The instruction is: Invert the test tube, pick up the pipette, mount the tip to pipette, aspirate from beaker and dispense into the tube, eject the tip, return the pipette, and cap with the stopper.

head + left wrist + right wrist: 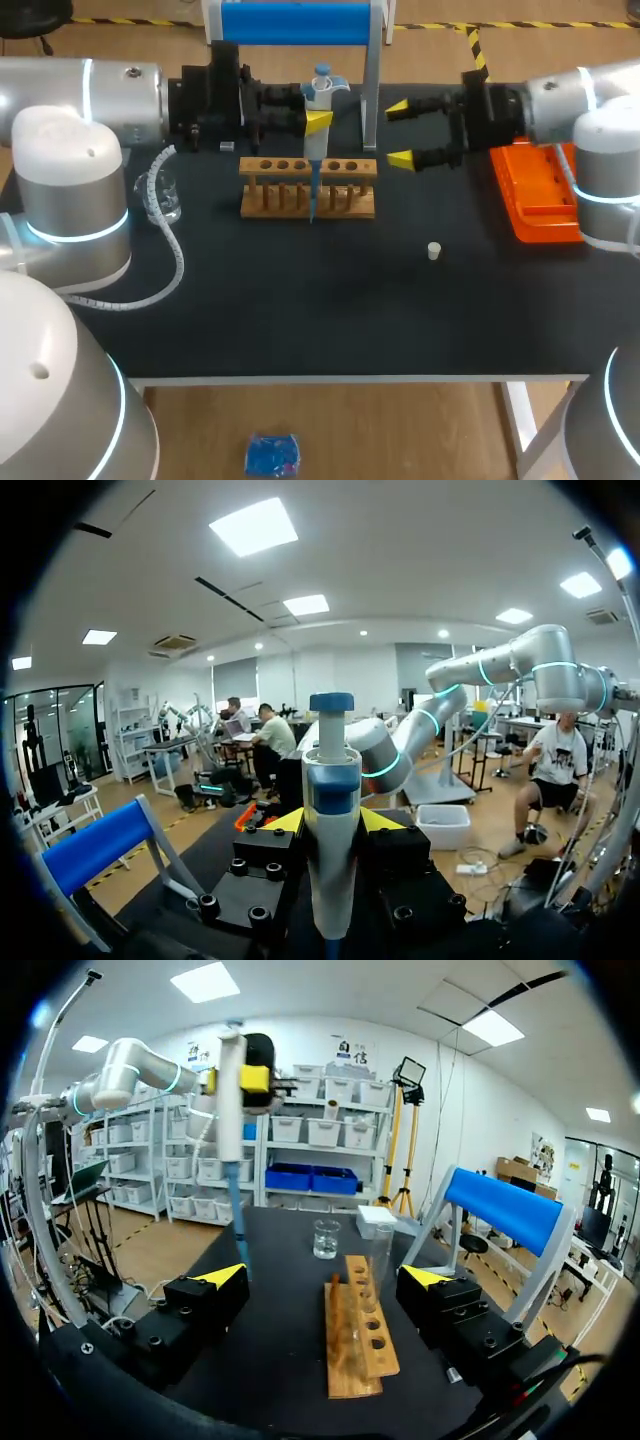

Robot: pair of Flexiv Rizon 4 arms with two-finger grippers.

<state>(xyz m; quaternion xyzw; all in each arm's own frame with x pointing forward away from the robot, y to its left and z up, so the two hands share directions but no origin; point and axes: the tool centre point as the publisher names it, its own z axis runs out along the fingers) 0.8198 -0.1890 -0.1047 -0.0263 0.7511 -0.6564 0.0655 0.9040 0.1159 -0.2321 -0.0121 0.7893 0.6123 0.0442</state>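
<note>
In the head view, the pipette (320, 95) is clamped from both sides by the left gripper (316, 122), its tip close by the rack (345, 168). It should be held upright and centred on the tube before dispensing. The right gripper (404, 133) is spread wide and empty.

In the left wrist view, the pipette is pinched between the yellow tips.

In the right wrist view, the tube (378, 1260) is seen standing in the rack, with the beaker (326, 1238) beyond it on the black table (280, 1340).

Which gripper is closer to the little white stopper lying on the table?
Right. The right gripper is open above and beyond the stopper, beside the rack; the left gripper, shut on the pipette, is over the rack, farther off.
</note>
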